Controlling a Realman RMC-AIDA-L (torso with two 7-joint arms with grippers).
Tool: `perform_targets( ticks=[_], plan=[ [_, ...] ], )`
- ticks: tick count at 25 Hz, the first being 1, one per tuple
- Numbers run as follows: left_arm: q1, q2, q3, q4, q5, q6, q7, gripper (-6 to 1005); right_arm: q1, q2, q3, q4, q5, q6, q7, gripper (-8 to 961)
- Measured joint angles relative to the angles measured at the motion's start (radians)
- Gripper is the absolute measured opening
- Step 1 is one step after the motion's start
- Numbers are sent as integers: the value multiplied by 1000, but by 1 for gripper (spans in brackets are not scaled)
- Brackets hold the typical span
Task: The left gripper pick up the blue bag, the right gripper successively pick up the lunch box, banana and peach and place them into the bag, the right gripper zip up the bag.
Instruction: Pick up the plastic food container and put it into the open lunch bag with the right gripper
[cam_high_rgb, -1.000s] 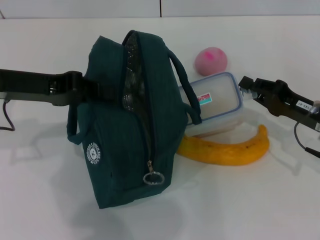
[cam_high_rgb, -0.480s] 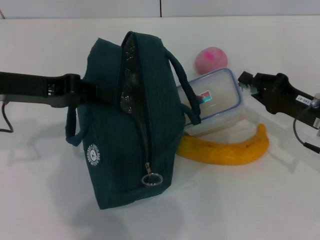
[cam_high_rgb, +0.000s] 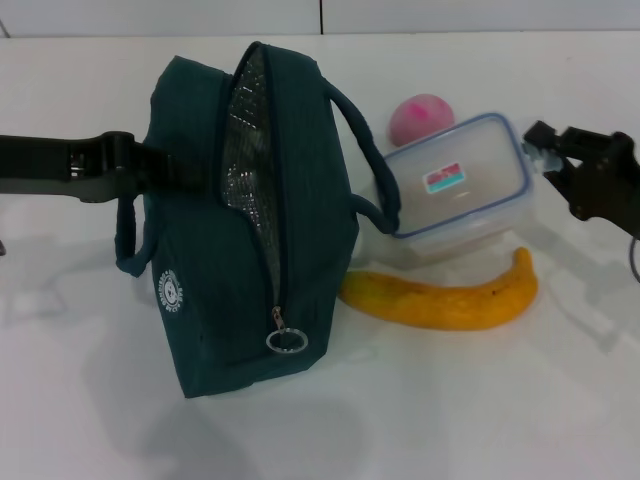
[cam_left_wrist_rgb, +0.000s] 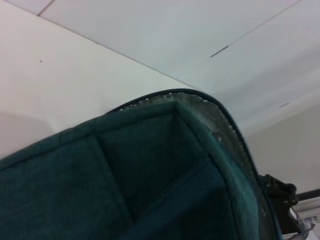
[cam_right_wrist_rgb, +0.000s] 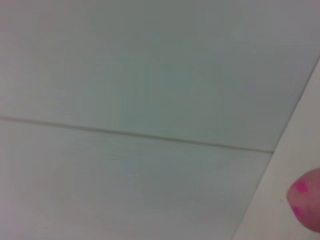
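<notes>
— Status of lunch box (cam_high_rgb: 463, 187)?
— Clamped at its far end by right gripper (cam_high_rgb: 540, 160), raised and tilted toward blue bag (cam_high_rgb: 250, 220).
— Bag?
— Left gripper (cam_high_rgb: 135, 170) grips its side, apparently presenting the unzipped mouth for loading.

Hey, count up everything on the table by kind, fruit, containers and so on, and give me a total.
Fruit: 2, the banana and the peach
Bags: 1, the blue bag
Boxes: 1, the lunch box
Total: 4
</notes>
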Motion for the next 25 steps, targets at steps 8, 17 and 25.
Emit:
perform_targets(
  ticks=[8, 17, 25],
  plan=[
    [6, 0, 0, 3, -19, 6, 1, 29, -57, -1, 0, 5, 71, -61, 55, 109],
    [0, 0, 2, 3, -20, 7, 11, 29, -82, 2, 1, 70, 183, -193, 118, 118],
    [-4, -8, 6, -1, -22, 7, 23, 29, -75, 7, 1, 117, 236, -262, 141, 125]
  ],
)
